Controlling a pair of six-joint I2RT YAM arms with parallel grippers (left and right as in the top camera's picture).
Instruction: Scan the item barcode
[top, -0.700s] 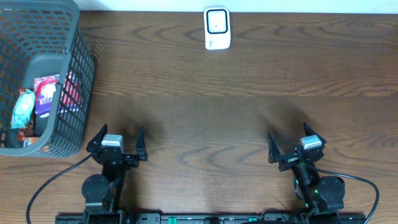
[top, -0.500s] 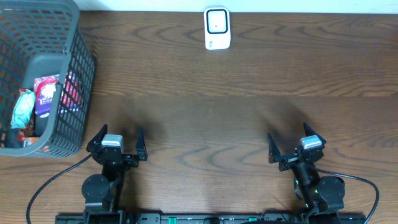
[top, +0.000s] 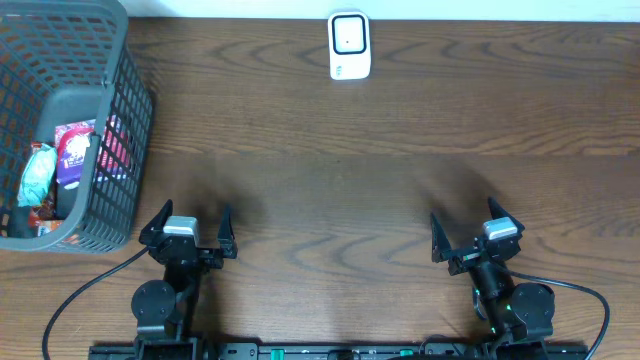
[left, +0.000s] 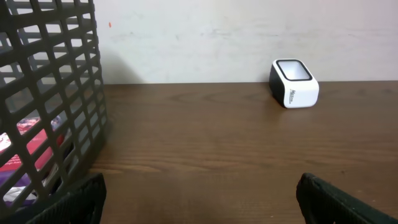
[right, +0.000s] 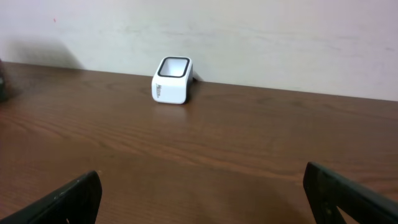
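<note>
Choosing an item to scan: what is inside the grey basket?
The basket holds a teal packet, a purple packet and a pink packet. What lies under them is covered.

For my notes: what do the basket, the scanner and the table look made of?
Basket: probably moulded plastic, matt dark grey; thick, even grid bars and a rounded rim.
Scanner: white plastic shell, smooth, faintly glossy, with a dark-framed window on top.
Table: dark brown wood or wood-look laminate, grain lines visible; which one cannot be told.

A dark wooden table (top: 330, 150) meets a white wall (left: 205, 37) behind.
</note>
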